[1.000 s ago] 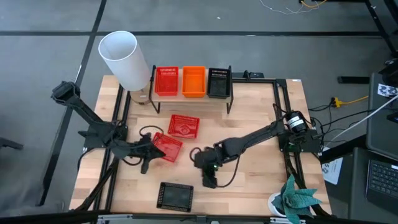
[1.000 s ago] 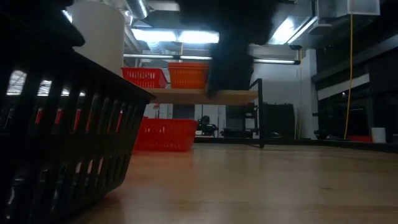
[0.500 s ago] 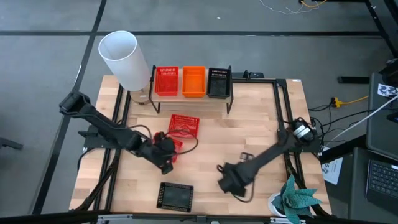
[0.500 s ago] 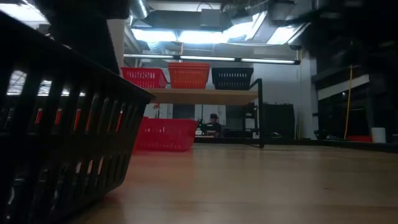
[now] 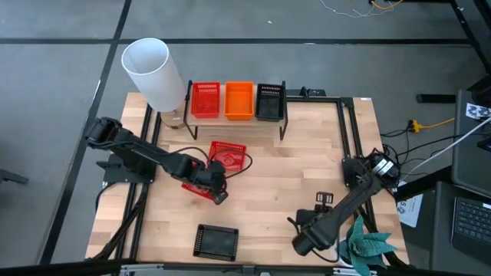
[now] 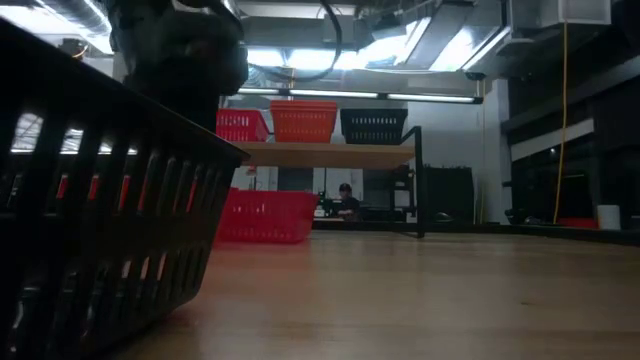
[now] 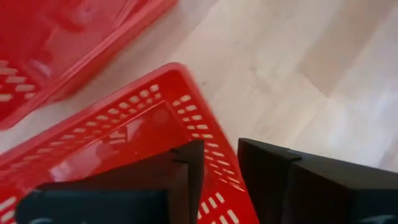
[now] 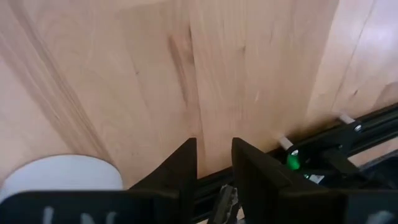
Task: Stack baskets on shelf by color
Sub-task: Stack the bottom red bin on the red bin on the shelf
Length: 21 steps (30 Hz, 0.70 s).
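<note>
The shelf point(image 6: 330, 153) at the table's far edge carries a red basket point(image 5: 205, 100), an orange one point(image 5: 238, 100) and a black one point(image 5: 269, 100) side by side. Two more red baskets lie mid-table, one point(image 5: 228, 155) farther off and one point(image 5: 198, 184) nearer. A black basket point(image 5: 216, 240) rests by the near edge. My left gripper point(image 7: 221, 152) is open at the nearer red basket's right far corner, one finger inside its wall point(image 7: 217, 180) and one outside. My right gripper point(image 8: 214, 149) is open over bare wood at the near right corner point(image 5: 301, 244). My left gripper points slanting down at the nearer red basket's corner, with the mesh wall point(image 7: 217, 180) in the gap between its fingers. Whether a finger touches the wall I cannot tell. The basket rests flat on the table.
A tall white cylinder point(image 5: 153, 73) stands at the far left, beside the shelf. A green plant in a white pot point(image 5: 364, 245) is at the near right corner, close to my right gripper. Black frame rails point(image 5: 347, 130) run along the table's sides.
My left gripper has moved toward the table's right, from left of the nearer red basket across to its right far corner, tipping downward. My right gripper has swept from the table's middle to the near right corner. The baskets have stayed in place.
</note>
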Each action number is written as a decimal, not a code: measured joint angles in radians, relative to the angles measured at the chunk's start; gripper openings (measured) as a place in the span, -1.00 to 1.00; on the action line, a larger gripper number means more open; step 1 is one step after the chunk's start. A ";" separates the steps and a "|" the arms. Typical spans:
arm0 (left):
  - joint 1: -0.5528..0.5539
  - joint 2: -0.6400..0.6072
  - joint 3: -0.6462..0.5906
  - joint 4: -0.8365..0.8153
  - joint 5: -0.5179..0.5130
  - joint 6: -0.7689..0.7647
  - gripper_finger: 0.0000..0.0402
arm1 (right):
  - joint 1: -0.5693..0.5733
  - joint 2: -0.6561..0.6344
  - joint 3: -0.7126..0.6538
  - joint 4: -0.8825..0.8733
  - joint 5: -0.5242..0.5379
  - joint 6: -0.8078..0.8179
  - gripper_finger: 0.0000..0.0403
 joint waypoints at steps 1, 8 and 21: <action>0.004 0.004 0.000 0.001 -0.001 -0.022 -0.52 | 0.008 -0.002 0.000 0.000 0.005 -0.003 -0.50; 0.016 0.049 0.000 0.009 0.012 -0.064 -0.48 | 0.052 -0.004 0.000 0.004 0.054 0.002 -0.50; -0.009 0.141 0.002 -0.001 0.061 -0.006 -0.84 | 0.062 -0.004 0.001 0.033 0.066 0.055 -0.50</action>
